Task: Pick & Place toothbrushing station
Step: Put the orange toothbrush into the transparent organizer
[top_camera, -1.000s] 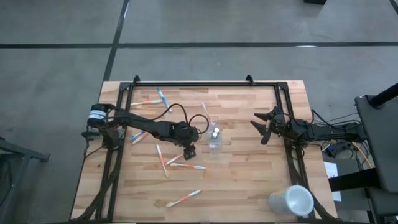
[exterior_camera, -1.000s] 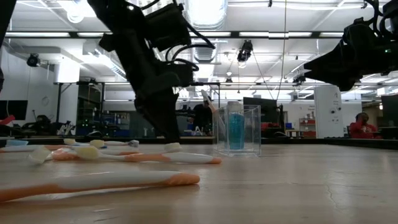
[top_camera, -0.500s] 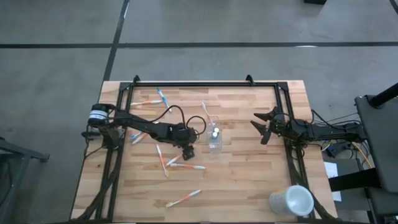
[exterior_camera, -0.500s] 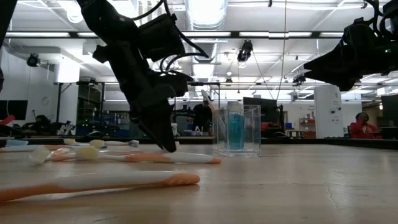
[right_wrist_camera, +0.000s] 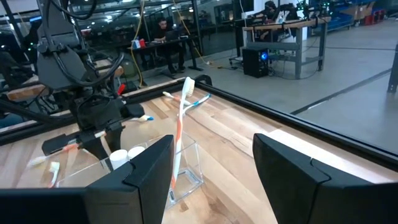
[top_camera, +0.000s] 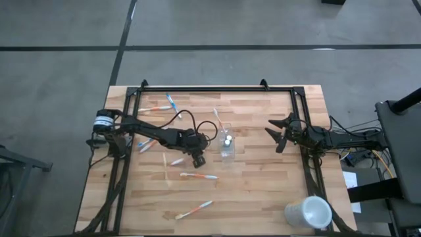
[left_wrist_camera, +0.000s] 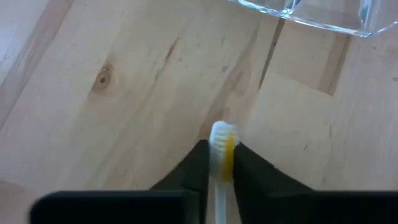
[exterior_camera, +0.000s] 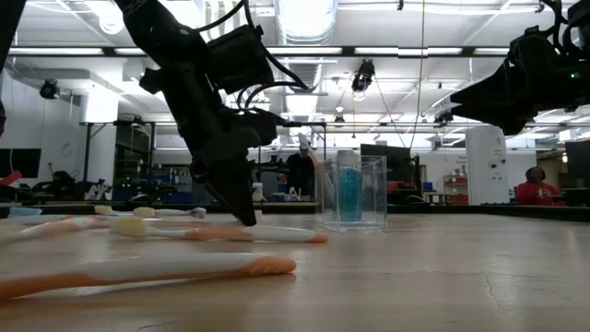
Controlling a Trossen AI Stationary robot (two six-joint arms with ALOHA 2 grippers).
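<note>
Toothbrushes lie scattered over the left half of the wooden table (top_camera: 263,191): one white-and-orange toothbrush (top_camera: 198,176) rests flat just in front of the left gripper, another (top_camera: 193,210) lies nearer the front edge, and a few more (top_camera: 158,106) sit toward the far left corner. One toothbrush with an orange-and-white head (left_wrist_camera: 221,144) is clamped between the left gripper's (top_camera: 197,158) two dark fingers, its head poking out past the fingertips just above the wood, as the left wrist view shows. In the high view a pale handle (top_camera: 176,160) trails from that gripper toward the left.

Right beside the left gripper, near the table's middle, stands the small clear plastic cup (top_camera: 227,147). It holds the small blue tube (exterior_camera: 350,195) upright, and a white-and-orange toothbrush (right_wrist_camera: 182,127) leans in it, bristle end up.

From table height, the left gripper (exterior_camera: 241,207) hangs tip-down close to the boards, just left of the cup.

The right gripper (top_camera: 277,135) hovers above the table's right side, well apart from the cup, its fingers spread wide with nothing between them.

A larger white cup (top_camera: 308,212) stands near the front right corner.
</note>
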